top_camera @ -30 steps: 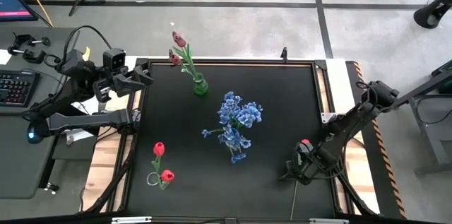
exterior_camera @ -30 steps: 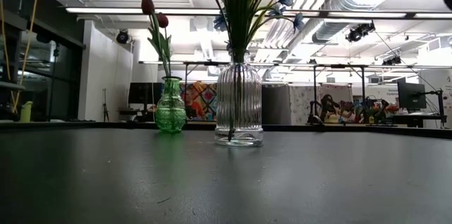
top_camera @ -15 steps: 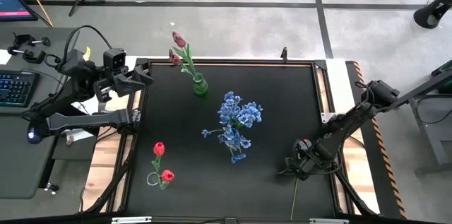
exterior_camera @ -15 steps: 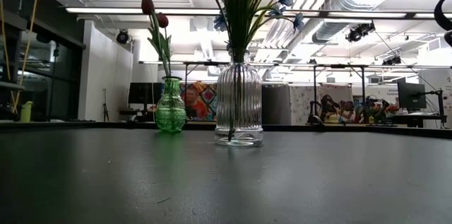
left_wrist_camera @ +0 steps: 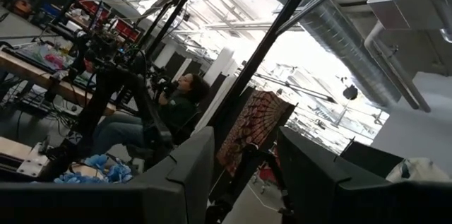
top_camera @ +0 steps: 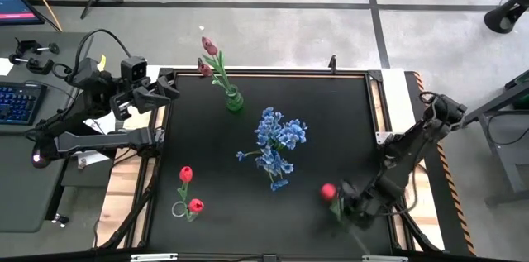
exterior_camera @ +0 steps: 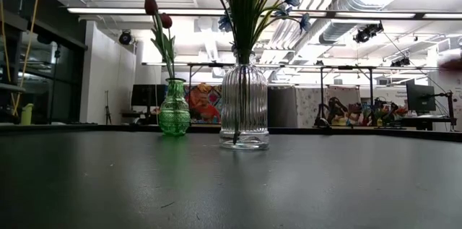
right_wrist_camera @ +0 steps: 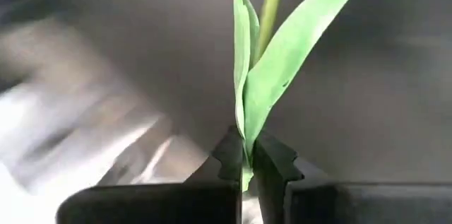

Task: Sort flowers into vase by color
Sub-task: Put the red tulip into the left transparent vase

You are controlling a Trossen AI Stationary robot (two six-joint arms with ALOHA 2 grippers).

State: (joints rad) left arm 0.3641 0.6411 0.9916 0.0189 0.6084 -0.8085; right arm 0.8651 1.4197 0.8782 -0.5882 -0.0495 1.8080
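Note:
A red tulip (top_camera: pixel 328 190) with green leaves (right_wrist_camera: pixel 282 61) is at the table's near right, and my right gripper (top_camera: pixel 345 204) is shut on it. Two red tulips (top_camera: pixel 190 189) stand in a small clear vase (top_camera: pixel 180 209) at the near left. Pink-maroon tulips (top_camera: pixel 208 47) stand in a green vase (exterior_camera: pixel 174 117) at the far side. Blue flowers (top_camera: pixel 277 138) fill a ribbed clear vase (exterior_camera: pixel 244 110) in the middle. My left gripper (top_camera: pixel 171 88) waits open above the table's far left corner. My right gripper pinches the tulip's green stem where the leaves start (right_wrist_camera: pixel 245 164), between its two fingertips (right_wrist_camera: pixel 272 160). The fingers slant down onto the stem from the right. The bloom (top_camera: pixel 328 190) points away from the gripper toward the table's left. Whether the stem's lower end touches the table I cannot tell.
The black table top (top_camera: pixel 331 113) lies bare between the vases and the right gripper. A keyboard (top_camera: pixel 12 101) and clamps sit on a desk beyond the left edge. In the left wrist view a person (left_wrist_camera: pixel 176 104) sits in the room beyond.
My right gripper has shut on the red tulip's stem, rolled its wrist, and moved up and toward the table's near edge. The tulip has swung about: its bloom has gone from just far of the gripper to its left, nearer the front edge.

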